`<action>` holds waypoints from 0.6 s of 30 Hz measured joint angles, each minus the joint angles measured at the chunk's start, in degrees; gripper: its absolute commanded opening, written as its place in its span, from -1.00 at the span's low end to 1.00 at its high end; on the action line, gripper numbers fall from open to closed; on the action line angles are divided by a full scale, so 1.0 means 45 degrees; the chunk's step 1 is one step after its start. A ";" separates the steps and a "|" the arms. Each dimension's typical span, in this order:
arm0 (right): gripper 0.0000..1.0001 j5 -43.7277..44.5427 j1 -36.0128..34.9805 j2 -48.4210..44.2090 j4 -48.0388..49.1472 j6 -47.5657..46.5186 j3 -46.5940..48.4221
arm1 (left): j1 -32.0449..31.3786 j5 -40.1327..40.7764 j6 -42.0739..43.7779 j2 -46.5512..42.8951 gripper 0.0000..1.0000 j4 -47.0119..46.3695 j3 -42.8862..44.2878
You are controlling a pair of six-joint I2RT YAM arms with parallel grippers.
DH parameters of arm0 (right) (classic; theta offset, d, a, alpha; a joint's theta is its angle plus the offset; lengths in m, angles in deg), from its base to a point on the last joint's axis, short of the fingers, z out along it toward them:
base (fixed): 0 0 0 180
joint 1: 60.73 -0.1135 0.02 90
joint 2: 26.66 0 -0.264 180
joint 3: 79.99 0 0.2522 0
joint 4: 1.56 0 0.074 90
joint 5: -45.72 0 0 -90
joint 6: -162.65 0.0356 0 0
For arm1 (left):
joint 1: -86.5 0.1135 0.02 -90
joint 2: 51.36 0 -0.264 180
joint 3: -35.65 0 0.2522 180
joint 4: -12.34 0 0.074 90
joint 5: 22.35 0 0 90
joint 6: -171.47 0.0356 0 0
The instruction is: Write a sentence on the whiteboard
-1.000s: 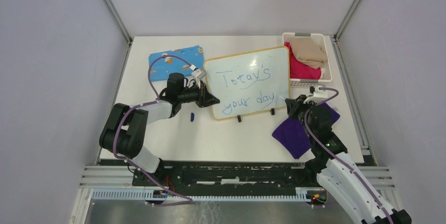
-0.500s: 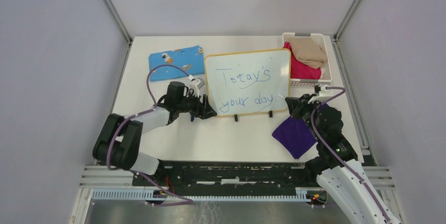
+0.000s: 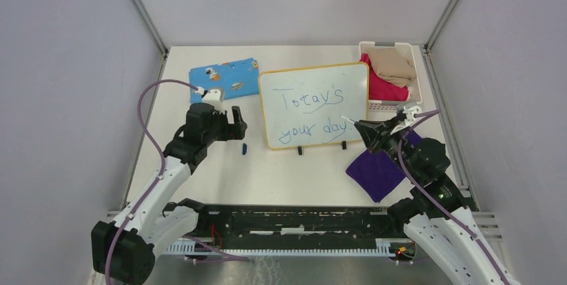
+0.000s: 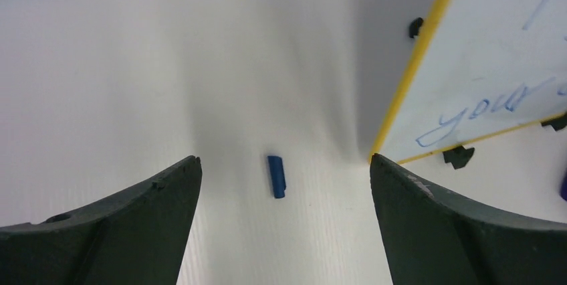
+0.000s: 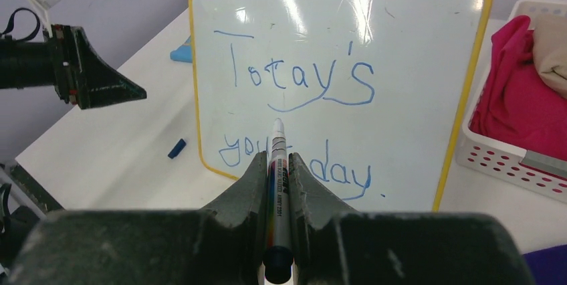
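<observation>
The left gripper (image 3: 233,123) is backing off the whiteboard (image 3: 351,84), spread wide, while the right gripper (image 5: 275,164) is pinching the marker (image 5: 277,143), the sentence (image 3: 313,100) seemingly finished.

The whiteboard (image 3: 358,91) (image 4: 481,64) (image 5: 428,64), white with a yellow rim and rounded corners, stands on two black clips, facing the right gripper (image 3: 361,126) (image 5: 277,158) just ahead of it, and apart from the left gripper (image 3: 235,124) (image 4: 284,161), off its right side. The sentence (image 3: 313,98) (image 5: 304,77), thin blue handwriting, reads "Today's your day." in two lines.

Left fingers (image 4: 100,231) wide, right fingers (image 5: 242,195) tight
</observation>
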 measured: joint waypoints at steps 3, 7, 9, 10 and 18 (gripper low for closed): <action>-1.00 -0.0175 -0.0160 -0.0102 -0.0034 -0.0413 -0.0049 | 0.0092 0.1656 -0.1010 0.0005 0.99 0.1404 0.0520; -1.00 -0.0165 -0.0180 -0.0389 0.0000 -0.0801 -0.0476 | 0.0136 0.2429 -0.2239 0.0651 0.95 0.2764 0.0733; -1.00 -0.0102 -0.0199 -0.0413 -0.0078 -0.1059 -0.0651 | 0.0136 0.2356 -0.2531 0.1185 0.88 0.3118 0.0738; -1.00 -0.0034 -0.0199 -0.0398 -0.0180 -0.1229 -0.0695 | 0.0136 0.2239 -0.2608 0.1447 0.84 0.3230 0.0738; -1.00 0.0432 -0.0447 -0.0350 -0.0262 -0.2001 -0.0763 | -0.0359 0.1899 -0.2701 0.4541 0.46 0.3259 0.1224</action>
